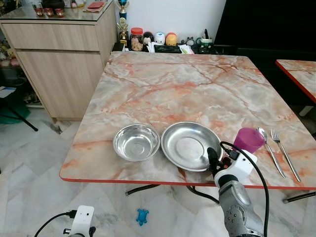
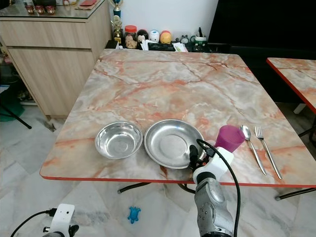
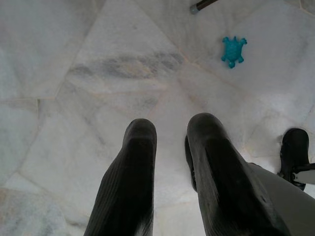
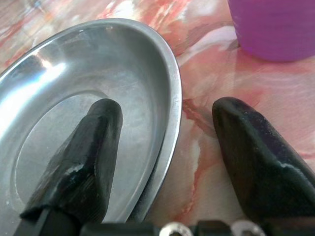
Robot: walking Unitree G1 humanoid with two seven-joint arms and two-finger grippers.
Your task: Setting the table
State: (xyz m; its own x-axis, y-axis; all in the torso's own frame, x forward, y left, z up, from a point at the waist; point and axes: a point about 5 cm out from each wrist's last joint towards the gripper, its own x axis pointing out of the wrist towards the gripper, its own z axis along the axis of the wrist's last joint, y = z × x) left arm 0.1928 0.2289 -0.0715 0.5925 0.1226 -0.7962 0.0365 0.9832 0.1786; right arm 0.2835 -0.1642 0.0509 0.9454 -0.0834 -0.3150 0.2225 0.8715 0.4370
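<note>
While the marble table [image 1: 197, 84] stretches away bare toward its far edge, all the tableware sits in a row along the near, red-trimmed edge. The right gripper [image 4: 170, 142] is at that near edge with its fingers [image 4: 83, 157] spread wide, straddling the rim of one steel plate [image 1: 190, 145]: one finger lies over the plate's inside, the other over bare marble outside the rim. Whether either finger touches the rim cannot be told. Just beyond the outer finger stands one purple cup [image 1: 248, 139]. Past the cup lie one spoon [image 1: 269, 148] and one fork [image 1: 285, 150], side by side. On the plate's other side, close beside it, sits one steel bowl [image 1: 137, 142]. The left gripper [image 3: 172, 167] hangs idle below table level over the pale tiled floor [image 3: 74, 73], fingers slightly parted, holding nothing. One small blue turtle toy [image 3: 233, 50] lies on the floor beyond them.
</note>
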